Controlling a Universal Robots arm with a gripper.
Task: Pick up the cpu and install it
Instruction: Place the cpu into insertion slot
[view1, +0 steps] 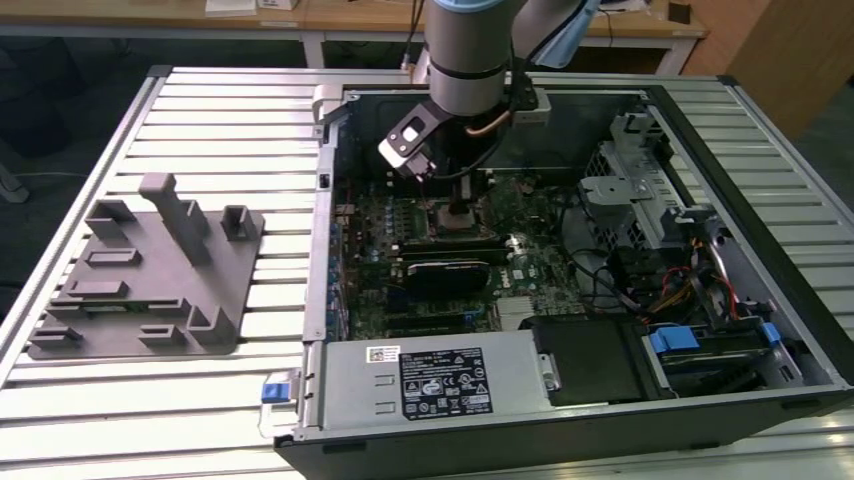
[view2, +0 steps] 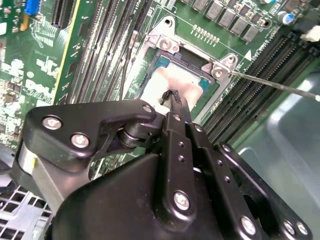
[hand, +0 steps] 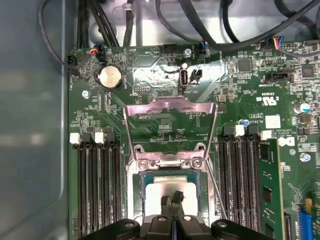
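Silver cpu (hand: 154, 194) with teal rim; dark green board (hand: 165, 125); black hand (hand: 171, 199); grey tray (view1: 147, 270); pale, slatted tabletop (view1: 227, 130); blue tab (view1: 278, 388).

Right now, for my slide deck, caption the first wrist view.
Closed pincer over the cpu lying in the motherboard socket, load plate open.

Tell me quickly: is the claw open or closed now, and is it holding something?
The claw is closed, gripping nothing; its tips meet over the cpu lying in the socket.
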